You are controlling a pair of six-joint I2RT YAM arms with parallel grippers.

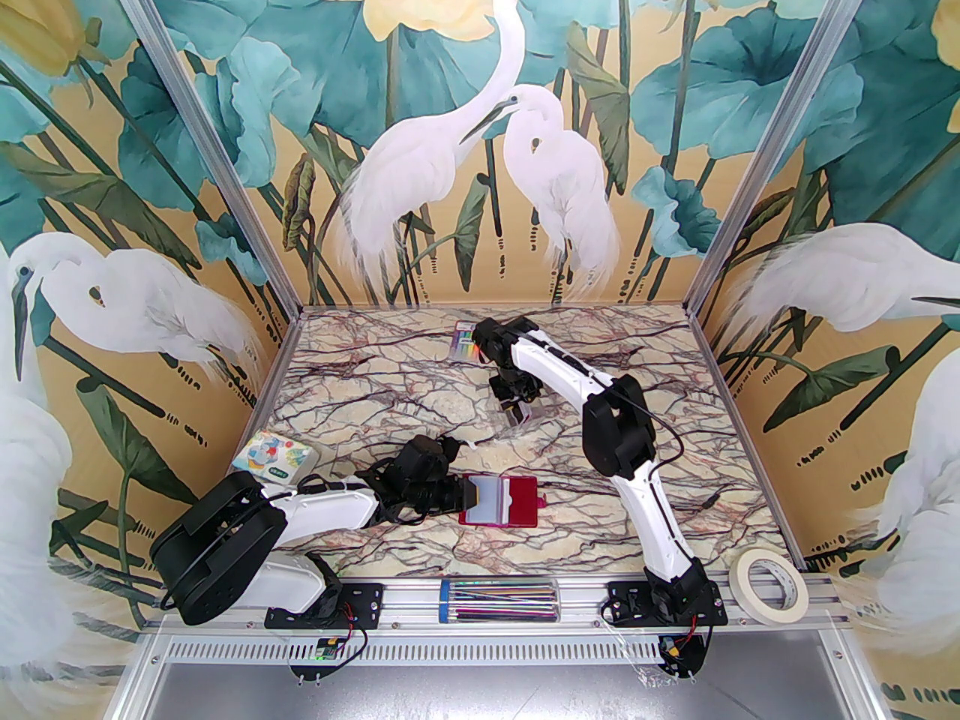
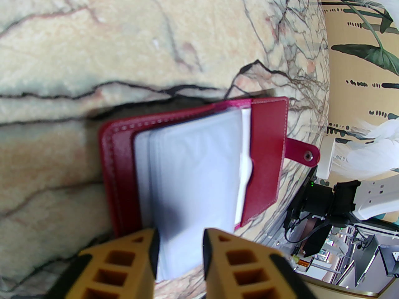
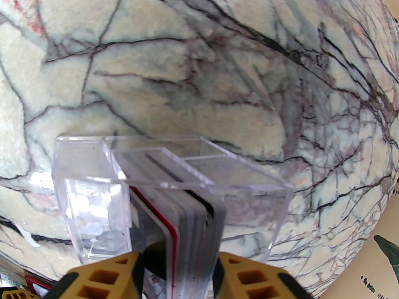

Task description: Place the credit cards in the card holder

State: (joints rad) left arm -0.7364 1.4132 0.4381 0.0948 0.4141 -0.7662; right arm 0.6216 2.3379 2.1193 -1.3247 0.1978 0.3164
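Bright even light; soft-focus, fisheye wrist views

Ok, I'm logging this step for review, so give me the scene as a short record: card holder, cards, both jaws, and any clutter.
card holder: open on the marble table, near centre
credit cards: stacked upright in a clear plastic box
left jaws: open over the card holder's clear sleeves
right jaws: either side of the card stack, grip unclear
clutter: rainbow-striped pack at the far edge, masking tape roll near right corner
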